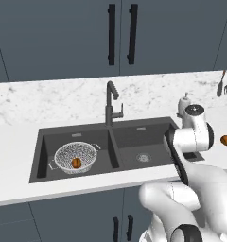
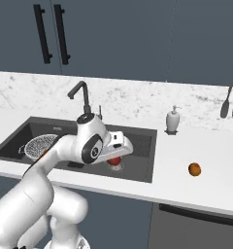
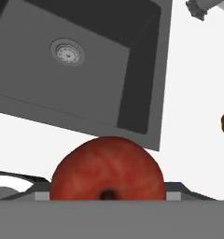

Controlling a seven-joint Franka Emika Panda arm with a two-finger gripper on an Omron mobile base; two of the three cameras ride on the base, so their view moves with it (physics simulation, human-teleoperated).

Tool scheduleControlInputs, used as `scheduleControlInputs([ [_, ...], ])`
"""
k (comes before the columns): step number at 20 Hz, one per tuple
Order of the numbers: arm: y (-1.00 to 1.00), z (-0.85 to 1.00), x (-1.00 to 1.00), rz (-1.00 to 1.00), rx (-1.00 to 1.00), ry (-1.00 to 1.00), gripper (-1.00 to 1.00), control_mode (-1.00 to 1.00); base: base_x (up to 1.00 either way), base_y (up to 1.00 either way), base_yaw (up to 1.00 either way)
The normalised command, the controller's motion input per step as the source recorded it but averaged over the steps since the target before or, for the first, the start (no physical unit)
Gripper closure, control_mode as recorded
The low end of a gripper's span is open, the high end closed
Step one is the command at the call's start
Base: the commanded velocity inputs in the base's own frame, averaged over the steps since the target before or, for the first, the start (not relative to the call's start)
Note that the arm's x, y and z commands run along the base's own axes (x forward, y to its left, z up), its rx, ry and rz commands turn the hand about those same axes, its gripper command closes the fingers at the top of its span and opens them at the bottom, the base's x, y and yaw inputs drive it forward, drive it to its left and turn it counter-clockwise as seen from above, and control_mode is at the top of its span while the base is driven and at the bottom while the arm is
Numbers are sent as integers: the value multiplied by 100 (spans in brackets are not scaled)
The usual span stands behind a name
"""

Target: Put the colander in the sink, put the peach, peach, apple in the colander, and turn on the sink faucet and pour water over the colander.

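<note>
The apple (image 3: 107, 169) is held between the fingers (image 2: 114, 160) over the right basin of the sink (image 1: 134, 134); the colander (image 1: 75, 157) is seen in the left basin with one peach (image 1: 76, 162) inside; another peach (image 2: 194, 169) lies on the counter (image 2: 206, 146) right of the sink; the faucet (image 1: 111, 102) stands at the far rim between the basins.

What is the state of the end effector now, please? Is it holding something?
End effector: closed on the apple, carried above the right basin of the sink.
</note>
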Motion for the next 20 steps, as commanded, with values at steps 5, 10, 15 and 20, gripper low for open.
scheduleControlInputs([
  [5, 99, 39, 0, 20, -1, 0, 100, -100, 0, 0, 0],
  [10, 100, 29, 0, 4, 0, 1, 100, -100, 0, 0, 0],
  [15, 100, 24, 0, 0, 2, 1, 100, -100, 0, 0, 0],
  [20, 98, 11, 3, -4, 9, 1, 100, -100, 0, 0, 0],
])
